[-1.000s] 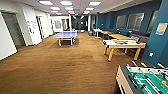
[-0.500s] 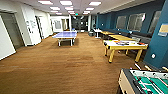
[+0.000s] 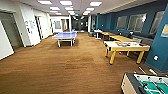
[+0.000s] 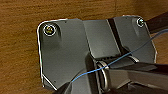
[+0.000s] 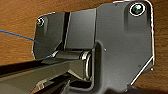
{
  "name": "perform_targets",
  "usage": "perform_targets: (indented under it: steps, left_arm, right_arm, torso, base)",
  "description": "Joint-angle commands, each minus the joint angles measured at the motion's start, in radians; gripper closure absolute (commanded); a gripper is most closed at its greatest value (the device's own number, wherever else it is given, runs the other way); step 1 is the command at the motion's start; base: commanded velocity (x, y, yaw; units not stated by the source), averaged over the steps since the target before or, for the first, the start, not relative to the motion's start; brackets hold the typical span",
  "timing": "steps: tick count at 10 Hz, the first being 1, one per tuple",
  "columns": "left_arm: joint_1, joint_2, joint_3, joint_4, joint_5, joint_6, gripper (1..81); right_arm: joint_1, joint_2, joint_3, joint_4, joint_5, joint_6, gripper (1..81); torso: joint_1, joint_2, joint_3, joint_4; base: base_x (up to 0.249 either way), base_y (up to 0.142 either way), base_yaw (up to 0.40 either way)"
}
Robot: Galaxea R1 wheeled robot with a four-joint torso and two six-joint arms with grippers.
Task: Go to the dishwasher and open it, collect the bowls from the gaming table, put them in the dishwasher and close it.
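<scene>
Right wrist view. The robot's dark plate [image 5: 120, 45], with round fittings at its corners, and the jointed bar [image 5: 37, 75] beside it lie over a brown wood-grain floor [image 5: 17, 20]. A thin blue cable [image 5: 22, 36] crosses the floor and reaches the plate's hinge.

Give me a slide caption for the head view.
Wood-floored games room: blue ping-pong table ahead, yellow-rimmed gaming table right, table-football table nearest.
</scene>
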Motion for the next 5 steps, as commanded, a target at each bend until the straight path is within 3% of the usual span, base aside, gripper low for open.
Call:
perform_targets:
  steps: [1, 5]
  left_arm:
    - [-0.051, -0.003, 0.001, 0.002, 0.046, 0.003, 1.0]
    - [-0.052, -0.005, 0.001, 0.0, 0.046, 0.003, 1.0]
  right_arm:
    - [0.049, -0.004, 0.003, -0.002, -0.061, -0.003, 1.0]
    - [0.046, -0.003, -0.006, 0.0, -0.061, -0.003, 1.0]
  torso:
    - [0.001, 0.0, 0.0, 0.0]
    - [0.001, 0.0, 0.0, 0.0]
  base:
    - [0.194, 0.0, 0.0]
    - [0.194, 0.0, 0.0]
